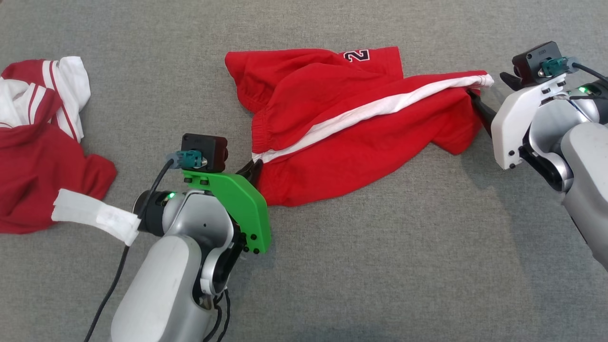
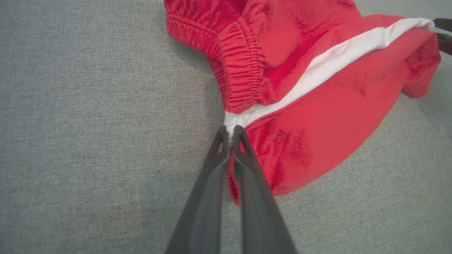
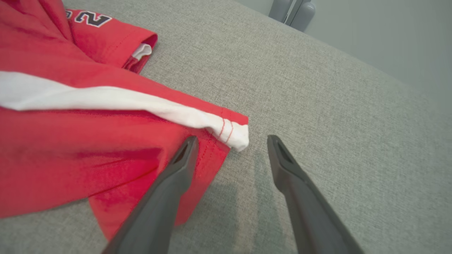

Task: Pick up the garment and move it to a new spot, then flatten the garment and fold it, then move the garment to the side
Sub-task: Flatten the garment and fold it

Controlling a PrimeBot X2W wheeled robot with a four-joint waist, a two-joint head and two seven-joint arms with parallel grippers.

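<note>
The garment [image 1: 361, 128] is a pair of red shorts with a white side stripe, lying crumpled on the grey cloth surface at the middle. My left gripper [image 1: 254, 166] sits at its near-left end. In the left wrist view, that left gripper [image 2: 230, 132] is shut on the garment [image 2: 317, 106] where the white stripe meets the elastic waistband. My right gripper [image 1: 491, 92] is at the garment's right end. In the right wrist view, the right gripper [image 3: 231, 141] stands open, with the garment's [image 3: 88, 141] white-striped hem corner between its fingers and one finger over the red cloth.
A second red and white garment [image 1: 42, 142] lies bunched at the far left. White tape [image 1: 95, 216] wraps the left arm's cable. The surface's far edge and a grey object [image 3: 293, 10] show at the top of the right wrist view.
</note>
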